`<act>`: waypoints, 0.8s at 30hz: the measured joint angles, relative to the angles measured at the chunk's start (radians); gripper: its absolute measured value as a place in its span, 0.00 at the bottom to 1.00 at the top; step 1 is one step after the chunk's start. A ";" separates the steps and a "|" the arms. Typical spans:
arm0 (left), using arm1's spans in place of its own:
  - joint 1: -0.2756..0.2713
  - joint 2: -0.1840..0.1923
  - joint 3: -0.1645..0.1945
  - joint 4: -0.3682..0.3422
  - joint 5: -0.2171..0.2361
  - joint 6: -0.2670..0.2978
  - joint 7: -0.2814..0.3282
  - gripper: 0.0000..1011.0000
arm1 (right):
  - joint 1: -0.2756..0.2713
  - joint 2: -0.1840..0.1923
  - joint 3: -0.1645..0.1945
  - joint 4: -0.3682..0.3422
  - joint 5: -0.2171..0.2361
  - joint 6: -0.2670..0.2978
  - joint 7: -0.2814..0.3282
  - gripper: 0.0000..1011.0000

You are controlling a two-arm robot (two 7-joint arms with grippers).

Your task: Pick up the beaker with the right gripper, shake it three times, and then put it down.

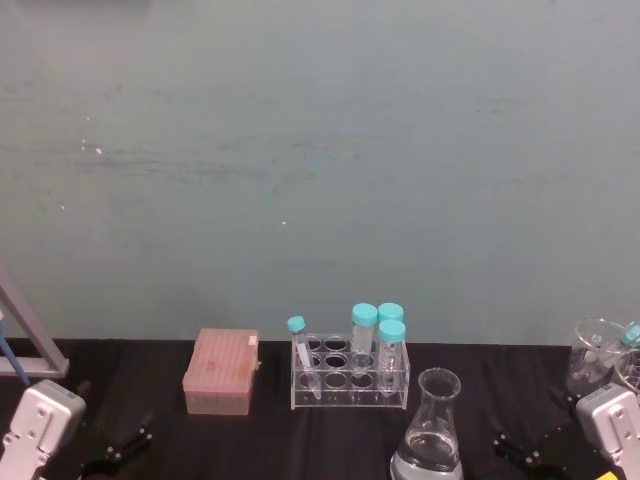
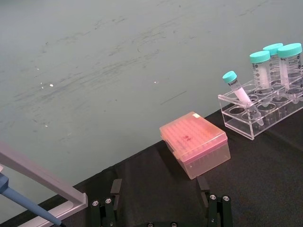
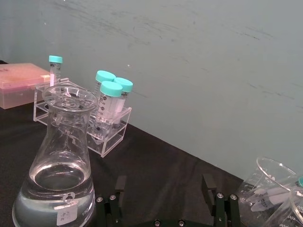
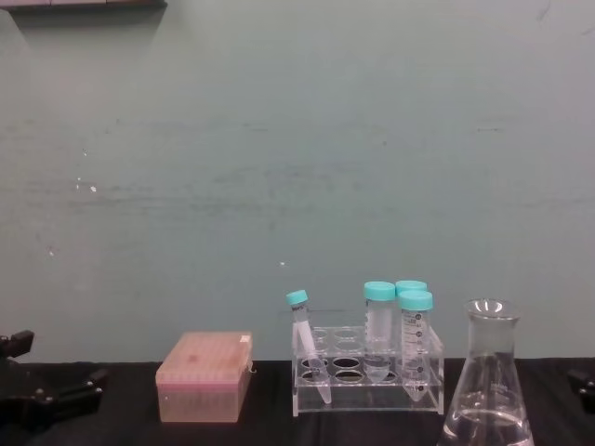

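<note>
Fingers of the right gripper gape wide, empty, beside the beaker, upright near the front edge of the counter. Seemingly nothing done: grasp, shakes, set-down remain. At front-left the left gripper idles, wide.

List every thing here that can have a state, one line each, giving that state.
beaker: upright on the table, part-filled with clear liquid, ungripped.
right gripper: open, empty, beside the beaker.
left gripper: open, empty.
tube rack: upright, holding four tubes.
tubes: capped; the small one leans.
pink box: lid shut.
</note>
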 joint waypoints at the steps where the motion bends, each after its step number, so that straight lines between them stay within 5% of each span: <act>1: 0.000 0.000 0.000 0.000 0.000 0.000 0.000 0.99 | 0.000 0.000 0.000 0.000 0.000 0.000 0.000 0.99; 7: 0.000 0.000 0.000 0.000 0.000 0.000 0.000 0.99 | -0.006 0.002 0.009 -0.002 0.005 -0.002 0.002 0.99; 18: 0.000 0.000 0.000 0.000 0.000 0.000 0.000 0.99 | -0.030 -0.004 0.126 -0.018 0.066 -0.052 -0.007 0.99; 24: 0.000 0.000 0.000 0.000 0.000 0.000 0.000 0.99 | -0.021 -0.027 0.177 -0.039 0.148 -0.126 0.064 0.99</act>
